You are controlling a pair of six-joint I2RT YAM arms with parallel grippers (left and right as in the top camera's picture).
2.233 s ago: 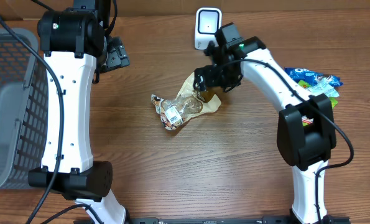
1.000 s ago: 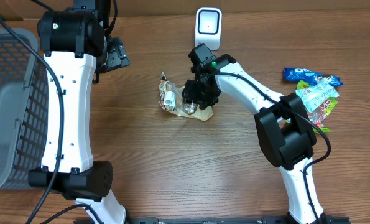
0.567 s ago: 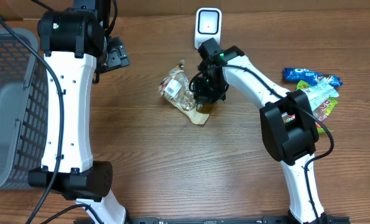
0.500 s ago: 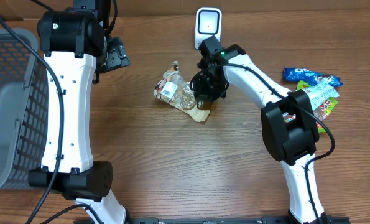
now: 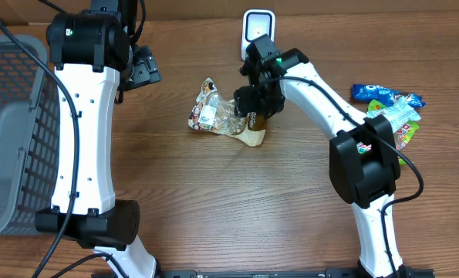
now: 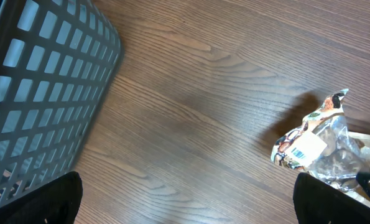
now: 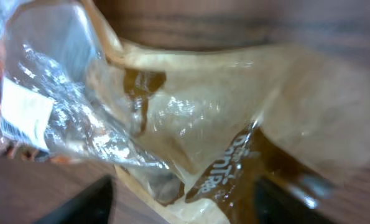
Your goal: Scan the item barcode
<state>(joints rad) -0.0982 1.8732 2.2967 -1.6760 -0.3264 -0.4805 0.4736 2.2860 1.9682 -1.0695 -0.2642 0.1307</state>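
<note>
Finds the snack bag moved up the counter, now near the scanner, white label turned up. Sees the right end effector let go after dragging it, jaws spread over the bag's brown end. Leaves the left end effector wide apart, holding nothing. Probably still needs the label tipped toward the scanner.

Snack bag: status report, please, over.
Left claw open, away from the bag. Right claw at snack bag, grip unclear. Label facing up, near scanner. No obstruction seen.
</note>
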